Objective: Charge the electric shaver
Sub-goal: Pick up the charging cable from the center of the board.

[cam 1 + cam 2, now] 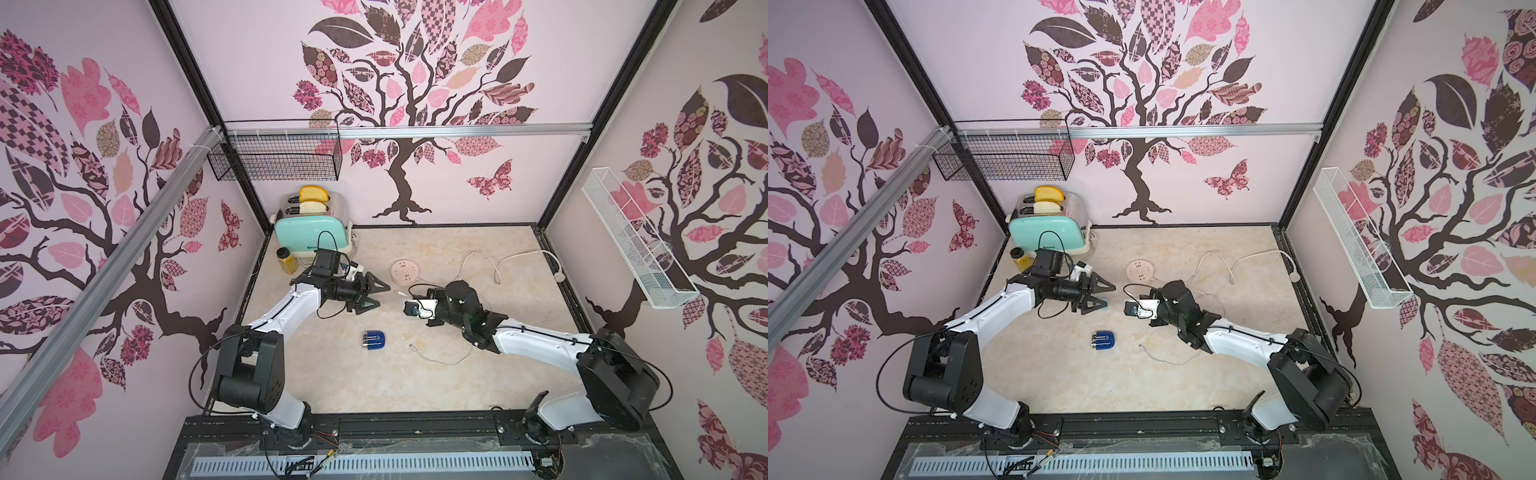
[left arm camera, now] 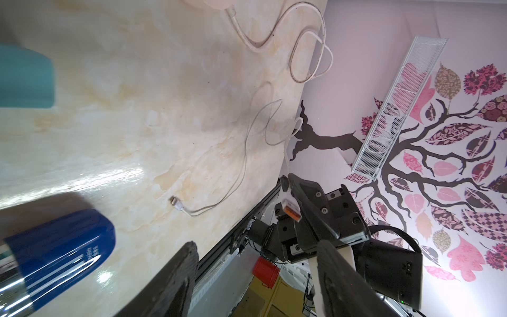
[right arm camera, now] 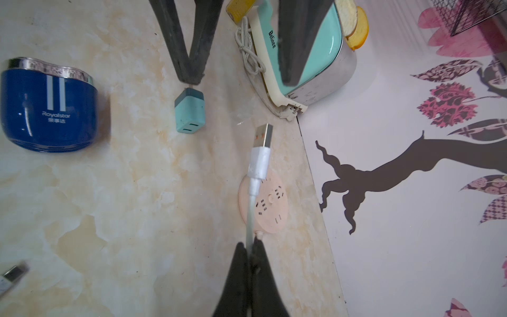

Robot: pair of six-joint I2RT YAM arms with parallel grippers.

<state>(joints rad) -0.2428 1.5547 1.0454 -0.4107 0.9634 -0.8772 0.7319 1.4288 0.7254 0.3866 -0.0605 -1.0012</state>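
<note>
1. A robot test booth in a lab, dressed up as a home kitchen corner.
2. Kitchen signs: a mint toaster (image 1: pixel 309 239) with 2 bread slices (image 1: pixel 313 194) stands in the back corner. A yellow jar (image 1: pixel 286 261) sits just beside the toaster, and a round pink power strip (image 1: pixel 404 270) lies near it on the marble-look tabletop (image 1: pixel 415 382).
3. A black wire basket (image 1: pixel 276 158) hangs on the wall above the toaster, and a white mesh basket (image 1: pixel 636 245) hangs on the wall across from it.
4. Lab signs: tree wallpaper (image 1: pixel 407 104) covers 3 flat panels held by black frame posts (image 1: pixel 193 70) and metal rails (image 1: pixel 457 129).
5. A left arm (image 1: pixel 286 307) and a right arm (image 1: pixel 536 336) are mounted on a black base (image 1: pixel 415 424) at the table edge farthest from the toaster.
</note>
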